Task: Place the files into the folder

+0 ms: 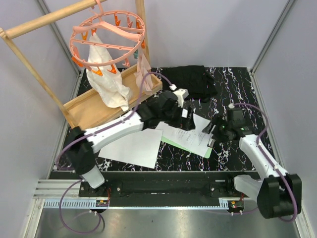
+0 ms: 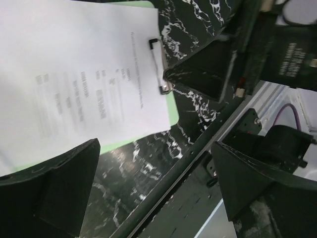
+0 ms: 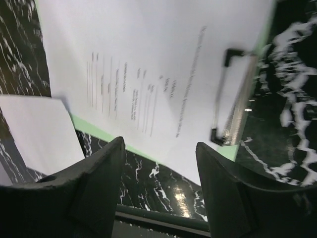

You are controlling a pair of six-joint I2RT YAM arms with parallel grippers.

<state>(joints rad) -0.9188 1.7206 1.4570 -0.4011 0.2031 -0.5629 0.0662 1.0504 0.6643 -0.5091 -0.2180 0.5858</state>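
A printed white sheet [image 1: 182, 133] lies on the mint-green folder [image 1: 204, 150], under the black clip [image 1: 211, 141] at the folder's right end. The sheet [image 2: 84, 74], folder edge [image 2: 172, 106] and clip [image 2: 161, 64] show in the left wrist view. They also show in the right wrist view: sheet [image 3: 148, 64], folder edge [image 3: 99, 132], clip [image 3: 233, 94]. A second, blank sheet [image 1: 132, 148] lies on the table left of the folder and shows in the right wrist view [image 3: 34, 131]. My left gripper [image 1: 187, 117] hovers open and empty over the folder's far side [image 2: 156, 186]. My right gripper [image 1: 214, 132] is open and empty beside the clip [image 3: 161, 173].
A black folded cloth [image 1: 196, 81] lies at the back of the black marble table [image 1: 237, 89]. A wooden tray [image 1: 96, 106] stands at the back left, under a pink clip hanger [image 1: 109, 37] holding white cloth [image 1: 110, 82]. The table's front rail [image 1: 163, 173] runs below the sheets.
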